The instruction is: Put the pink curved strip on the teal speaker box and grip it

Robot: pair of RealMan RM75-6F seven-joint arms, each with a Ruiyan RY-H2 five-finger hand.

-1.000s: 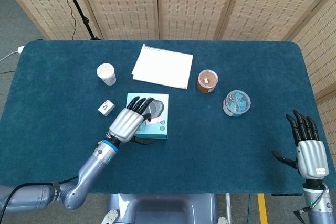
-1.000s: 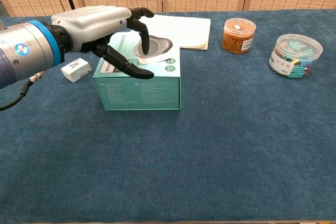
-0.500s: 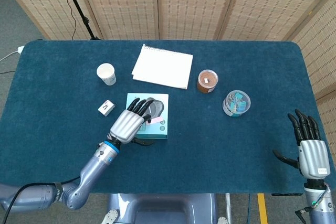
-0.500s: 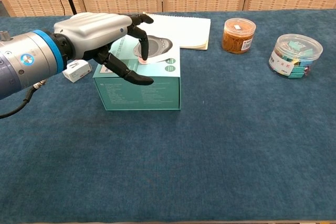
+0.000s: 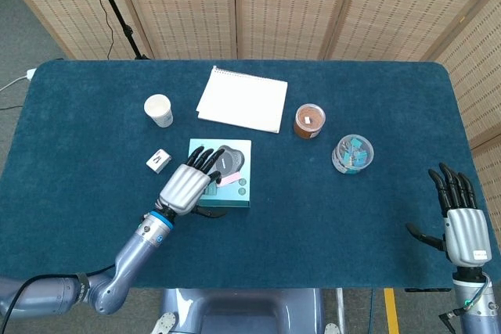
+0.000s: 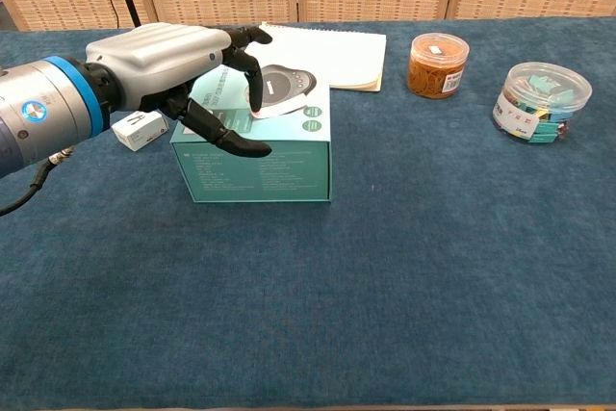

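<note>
Resting at near right table (image 5: 94, 146) edge: right hand (image 5: 460, 223), fingers spread, holding nothing. Left hand (image 6: 178, 69) over near-left part of teal speaker box (image 6: 279, 166), fingers extended across box top, thumb down front face; nothing seen clamped, fingers apart. Pink curved strip (image 5: 228, 180) lies on box top, just right of left fingertips; contact w/ fingers can't be told. Small white box (image 5: 158, 162) left of speaker box. Beyond: clips tub (image 5: 352, 153), rubber-band jar (image 5: 310, 120), paper cup (image 5: 159, 109), notepad (image 5: 243, 99) farthest.
</note>
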